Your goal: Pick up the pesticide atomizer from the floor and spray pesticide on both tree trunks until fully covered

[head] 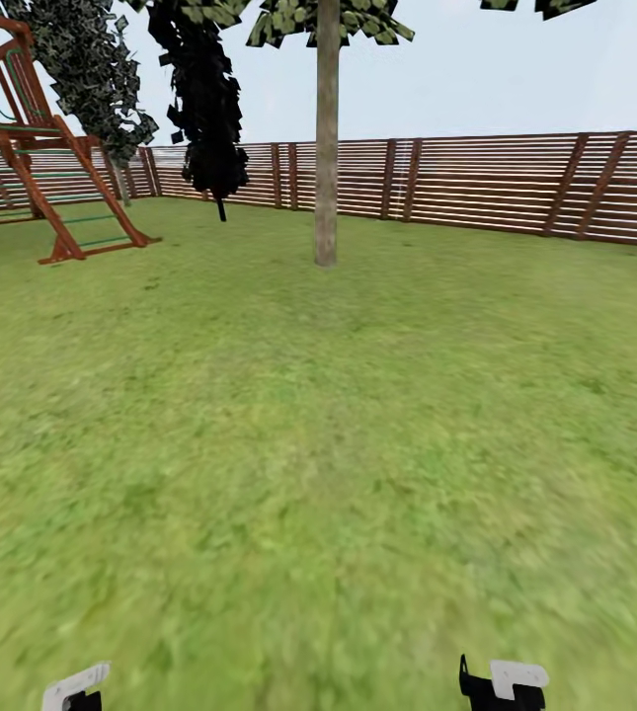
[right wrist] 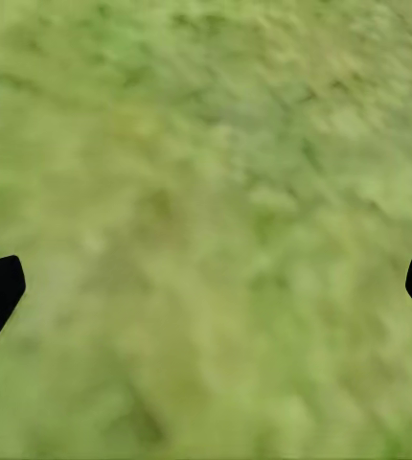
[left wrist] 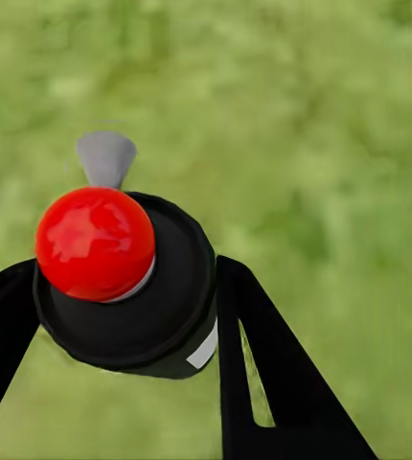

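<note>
In the left wrist view, the pesticide atomizer [left wrist: 96, 244] is a black bottle with a red round cap and a grey nozzle. My left gripper [left wrist: 120, 316] is shut on it, one black finger on each side of the body. One tree with a pale straight tree trunk [head: 326, 148] stands ahead on the lawn, far beyond both arms. My right gripper [right wrist: 206, 287] is open over bare grass, with nothing between its fingertips. The tops of the left gripper [head: 76, 686] and the right gripper [head: 504, 683] peek in at the head view's lower edge.
A brown slatted fence [head: 496, 183] rings the lawn behind the trunk. A red wooden play frame [head: 51, 168] stands at the back left, with a black cone-shaped tree [head: 209, 99] and a leafy tree [head: 91, 69] near it. Open grass [head: 318, 444] stretches between me and the trunk.
</note>
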Robot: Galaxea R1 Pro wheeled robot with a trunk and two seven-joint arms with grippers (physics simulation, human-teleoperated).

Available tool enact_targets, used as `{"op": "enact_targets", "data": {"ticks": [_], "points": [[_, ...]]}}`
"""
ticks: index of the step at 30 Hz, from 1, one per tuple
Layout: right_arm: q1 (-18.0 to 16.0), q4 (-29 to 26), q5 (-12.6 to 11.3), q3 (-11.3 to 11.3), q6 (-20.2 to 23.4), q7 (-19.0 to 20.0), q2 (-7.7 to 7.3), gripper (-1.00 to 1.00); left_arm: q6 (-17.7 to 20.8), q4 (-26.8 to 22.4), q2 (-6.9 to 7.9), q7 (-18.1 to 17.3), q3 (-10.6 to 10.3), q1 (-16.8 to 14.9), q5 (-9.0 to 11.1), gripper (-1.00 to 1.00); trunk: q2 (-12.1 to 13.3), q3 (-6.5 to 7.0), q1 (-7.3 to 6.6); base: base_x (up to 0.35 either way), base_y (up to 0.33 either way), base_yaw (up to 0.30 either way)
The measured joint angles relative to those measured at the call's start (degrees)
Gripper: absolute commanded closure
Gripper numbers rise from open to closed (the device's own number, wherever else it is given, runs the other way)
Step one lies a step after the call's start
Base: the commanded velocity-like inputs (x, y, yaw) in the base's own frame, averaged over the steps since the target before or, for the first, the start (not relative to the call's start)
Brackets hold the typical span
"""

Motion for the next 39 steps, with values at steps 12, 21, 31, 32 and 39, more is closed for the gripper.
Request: {"op": "enact_targets", "data": {"ticks": [12,21,31,32,39], "points": [[0.0,0.0,0.0,0.0,0.0,-0.01,0.02,-1.0,0.0,0.0,0.0,0.0,-0.01,0.0,0.0,1.0,0.0,0.0,0.0,0.339,0.0,0.0],[0.0,0.0,0.0,0.0,0.0,0.0,0.03,-1.0,0.0,0.0,0.0,0.0,-0.01,0.0,0.0,1.0,0.0,0.0,0.0,0.34,0.0,0.0],[0.0,0.0,0.0,0.0,0.0,-0.01,0.03,-1.0,0.0,0.0,0.0,0.0,0.01,0.0,0.0,1.0,0.0,0.0,0.0,0.34,0.0,0.0],[0.0,0.0,0.0,0.0,0.0,-0.01,0.03,-1.0,0.0,0.0,0.0,0.0,-0.01,0.0,0.0,1.0,0.0,0.0,0.0,0.339,0.0,0.0],[0.0,0.0,0.0,0.0,0.0,-0.01,0.03,-1.0,0.0,0.0,0.0,0.0,-0.02,0.0,0.0,1.0,0.0,0.0,0.0,0.34,0.0,0.0]]}}
